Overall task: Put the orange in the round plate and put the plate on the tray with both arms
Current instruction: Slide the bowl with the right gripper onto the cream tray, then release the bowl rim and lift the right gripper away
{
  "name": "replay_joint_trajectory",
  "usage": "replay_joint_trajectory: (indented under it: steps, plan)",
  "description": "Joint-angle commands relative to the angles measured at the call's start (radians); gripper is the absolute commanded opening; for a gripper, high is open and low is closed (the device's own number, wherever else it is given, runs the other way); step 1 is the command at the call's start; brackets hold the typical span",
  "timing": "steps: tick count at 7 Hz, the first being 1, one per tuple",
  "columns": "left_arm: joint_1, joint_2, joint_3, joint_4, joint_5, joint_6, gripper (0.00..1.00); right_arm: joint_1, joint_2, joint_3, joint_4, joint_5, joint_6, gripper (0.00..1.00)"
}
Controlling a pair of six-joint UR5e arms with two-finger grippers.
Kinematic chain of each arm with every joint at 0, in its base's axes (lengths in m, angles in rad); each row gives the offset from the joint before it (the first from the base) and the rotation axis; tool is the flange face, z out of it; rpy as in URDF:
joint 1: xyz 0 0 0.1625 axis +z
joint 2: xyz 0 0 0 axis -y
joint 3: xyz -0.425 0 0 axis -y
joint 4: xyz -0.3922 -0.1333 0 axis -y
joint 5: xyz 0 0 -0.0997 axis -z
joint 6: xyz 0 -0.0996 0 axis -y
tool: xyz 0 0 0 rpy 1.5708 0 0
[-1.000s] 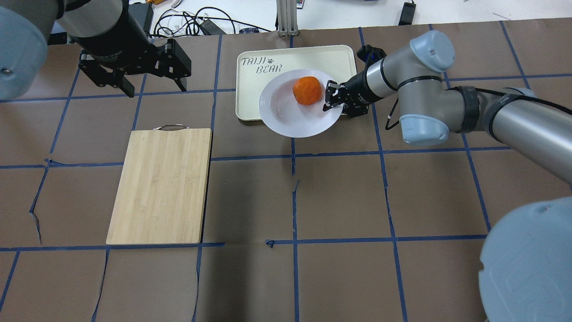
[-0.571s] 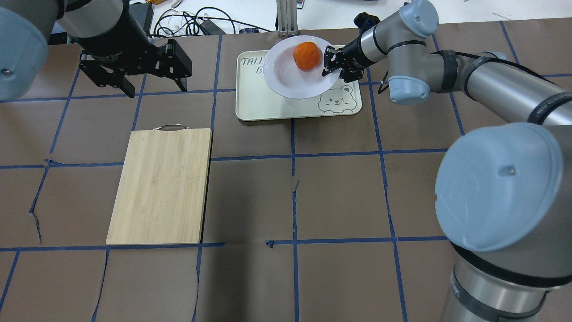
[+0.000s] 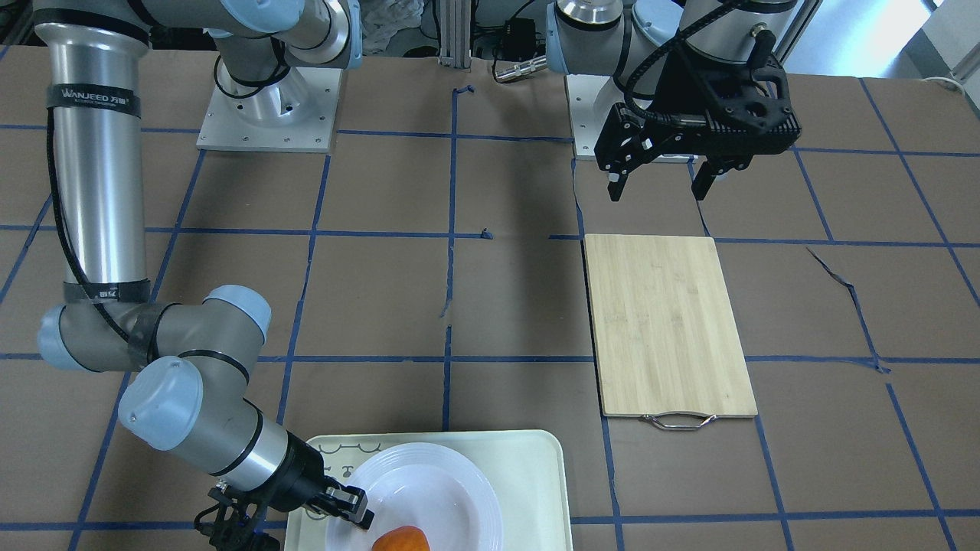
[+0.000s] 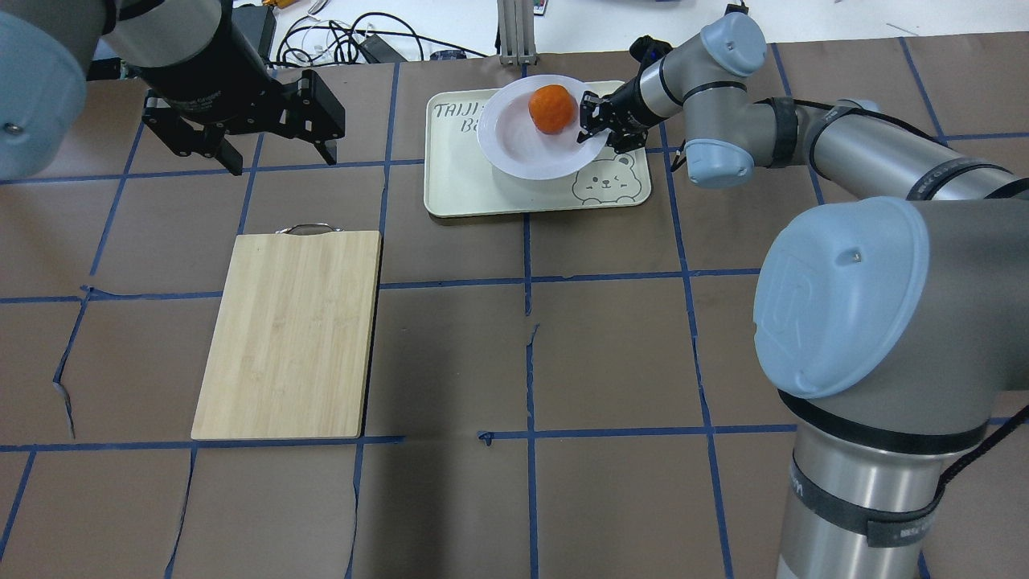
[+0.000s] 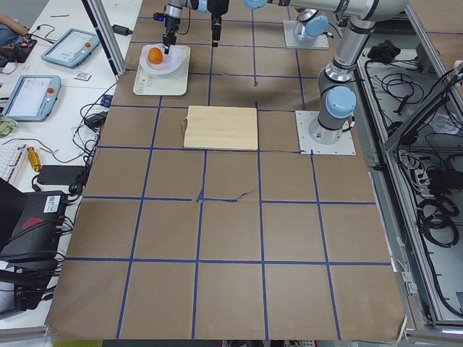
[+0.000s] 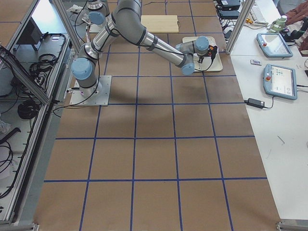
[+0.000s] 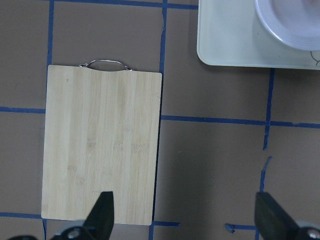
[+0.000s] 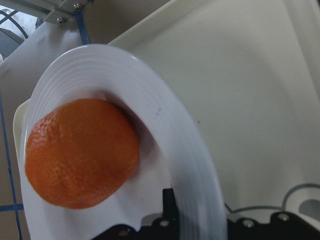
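Over the far half of the tray (image 4: 482, 193), the right gripper (image 4: 591, 121) pinches the rim of the round plate (image 4: 522, 153), possibly raised, just beside the orange (image 4: 551, 108) in its well, the tray's near half bare; the left gripper (image 4: 281, 161) hangs wide open, empty.

the orange (image 4: 551, 109) is bright orange with dimpled skin. the plate (image 4: 522, 157) is glossy white, its rim ringed with fine ridges. the tray (image 4: 466, 193) is pale cream, with grey lettering (image 4: 450, 111) in one corner and a grey line-drawn bear face (image 4: 611, 182) in another. the board (image 4: 289, 334) is light bamboo with streaky grain. the table (image 4: 611, 354) is brown, gridded with blue tape. the left gripper (image 4: 281, 161) and right gripper (image 4: 591, 121) are black; the arms (image 4: 868, 153) are silver-grey with light-blue caps (image 4: 840, 297).
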Motion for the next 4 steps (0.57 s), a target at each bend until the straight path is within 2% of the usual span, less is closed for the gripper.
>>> replay_joint_trajectory:
  steps: [1,2,3,4]
  plan:
    - [-0.001,0.0,0.0,0.0,0.0,-0.001,1.0,-0.001,-0.002,-0.018,0.0,-0.035,-0.001,0.75]
    - [-0.001,0.0,0.002,0.002,0.0,-0.001,1.0,-0.003,-0.003,-0.041,0.002,-0.118,-0.012,0.85]
    - [-0.001,0.0,0.002,0.003,0.0,-0.001,1.0,-0.011,-0.009,-0.073,0.013,-0.161,-0.068,0.92]
    - [0.001,-0.002,0.002,0.015,0.0,-0.001,1.0,-0.027,-0.031,-0.085,0.073,-0.237,-0.142,0.97]
